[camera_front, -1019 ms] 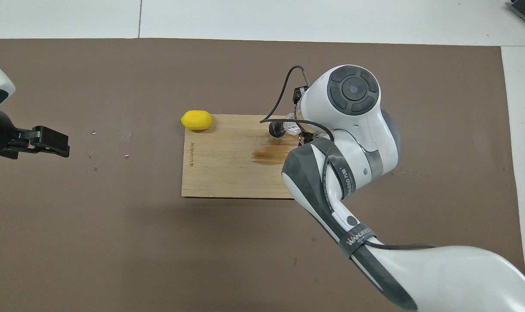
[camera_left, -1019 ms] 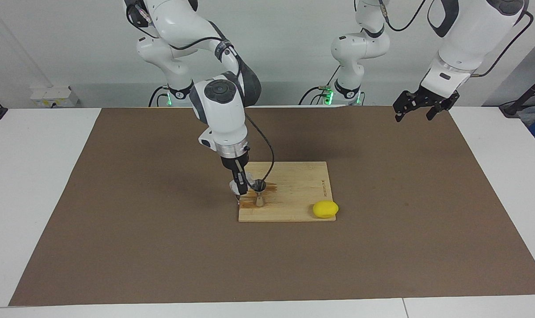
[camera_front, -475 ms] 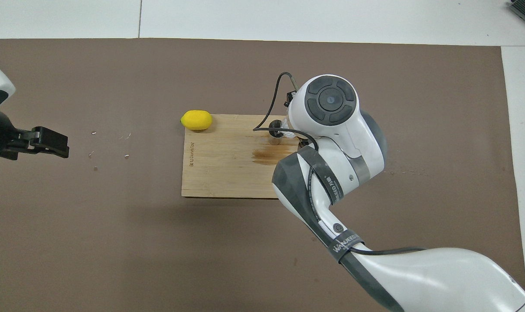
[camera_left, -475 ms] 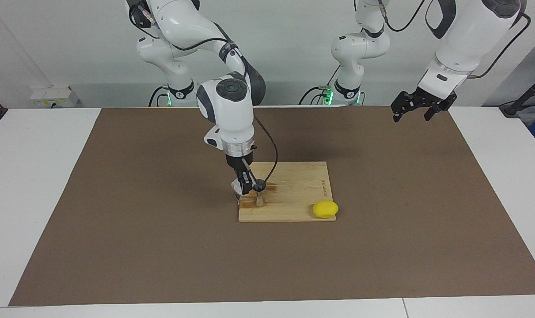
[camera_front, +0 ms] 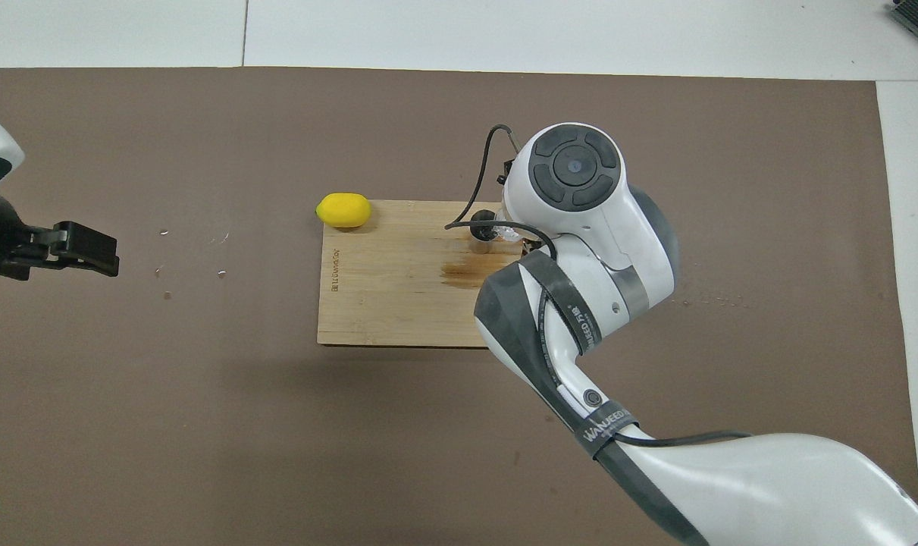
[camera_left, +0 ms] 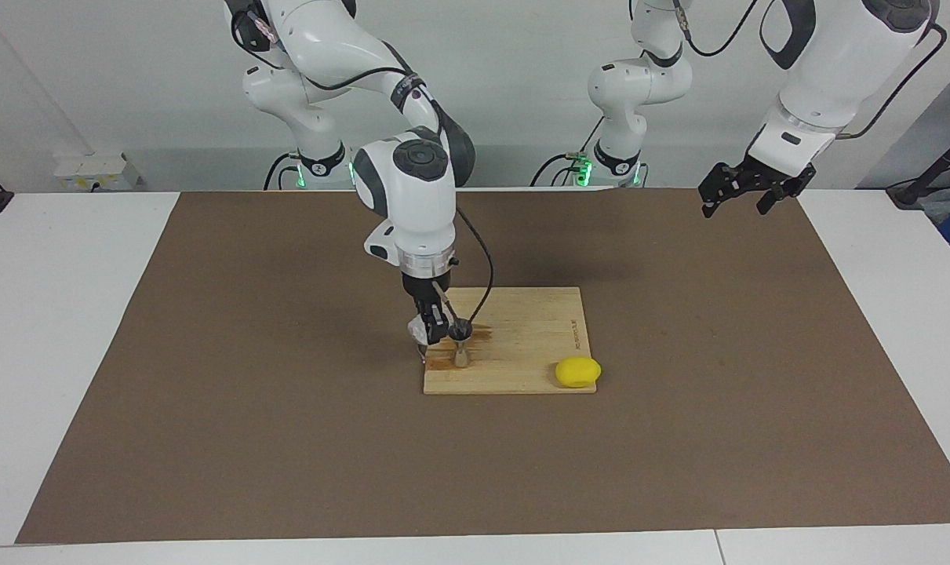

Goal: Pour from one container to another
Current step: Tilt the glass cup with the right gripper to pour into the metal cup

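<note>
Board point(camera_left: 522, 345): cup point(camera_left: 421, 330) more tilted now

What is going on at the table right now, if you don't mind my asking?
The right gripper holds the clear cup tipped at the mouth of the steel jigger, which stands upright on the wooden cutting board. A brown wet stain shows on the board by the jigger. A lemon sits at the board's corner toward the left arm's end. The left gripper waits open in the air over the brown mat.
</note>
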